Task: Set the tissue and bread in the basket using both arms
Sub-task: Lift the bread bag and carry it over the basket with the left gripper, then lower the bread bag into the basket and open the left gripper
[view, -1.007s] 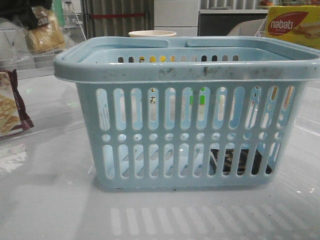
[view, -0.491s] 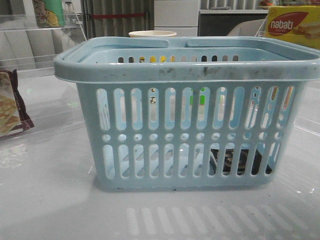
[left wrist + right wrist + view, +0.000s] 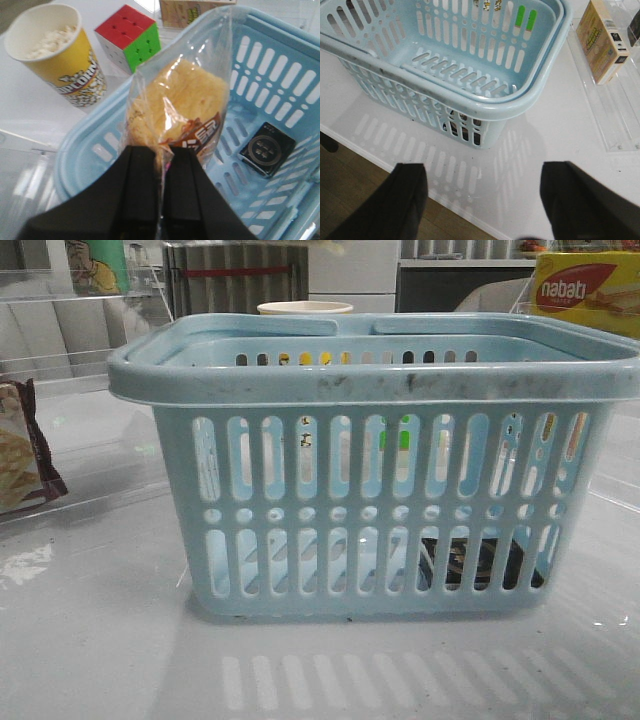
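The light-blue basket (image 3: 380, 480) stands on the white table, close in the front view. The black tissue pack (image 3: 478, 562) lies on its floor at the right, also in the left wrist view (image 3: 266, 149). My left gripper (image 3: 164, 155) is shut on the bread packet (image 3: 175, 112) and holds it above the basket's rim (image 3: 87, 142), hanging over the inside. My right gripper (image 3: 482, 192) is open and empty, above the table's front edge beside the basket (image 3: 470, 60). Neither gripper shows in the front view.
A yellow popcorn cup (image 3: 57, 55) and a colour cube (image 3: 131, 37) stand behind the basket. A maroon-edged cracker packet (image 3: 22, 455) lies at the left. A nabati box (image 3: 585, 290) is at the back right. A tan box (image 3: 602, 42) stands by a clear tray.
In the front view the left arm with the bread packet has risen out of the top left corner. The basket and tissue have not moved.
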Robot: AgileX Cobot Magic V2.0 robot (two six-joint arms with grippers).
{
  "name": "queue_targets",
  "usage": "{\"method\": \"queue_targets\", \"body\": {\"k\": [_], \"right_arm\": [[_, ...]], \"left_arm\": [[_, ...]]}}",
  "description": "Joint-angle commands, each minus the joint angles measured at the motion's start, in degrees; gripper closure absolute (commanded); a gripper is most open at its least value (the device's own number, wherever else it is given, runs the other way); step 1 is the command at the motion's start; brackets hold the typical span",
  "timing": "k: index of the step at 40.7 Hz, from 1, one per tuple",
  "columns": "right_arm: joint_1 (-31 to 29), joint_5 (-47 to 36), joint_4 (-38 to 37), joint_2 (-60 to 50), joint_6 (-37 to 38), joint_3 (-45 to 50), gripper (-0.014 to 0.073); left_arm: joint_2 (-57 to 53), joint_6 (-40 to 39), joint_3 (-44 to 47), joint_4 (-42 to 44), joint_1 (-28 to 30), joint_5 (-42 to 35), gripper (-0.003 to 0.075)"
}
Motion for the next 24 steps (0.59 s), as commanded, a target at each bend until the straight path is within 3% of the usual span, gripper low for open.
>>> {"method": "queue_targets", "body": {"k": [1,15,24], "right_arm": [[-0.1,-3.8,-0.3,0.2,-0.3,-1.5,0.0015],[-0.1,-3.8,-0.3,0.2,-0.3,-1.5,0.0015],[-0.1,-3.8,-0.3,0.2,-0.3,-1.5,0.0015]], "left_arm": [[1.2,0.0,-2.0,-2.9,-1.0,-3.7,0.0630],[11.4,0.0,-2.0,-3.5,-1.0,-4.1,0.0608],[12.9,0.0,-2.0,-4.7,-1.0,-4.1,0.0333]]}}
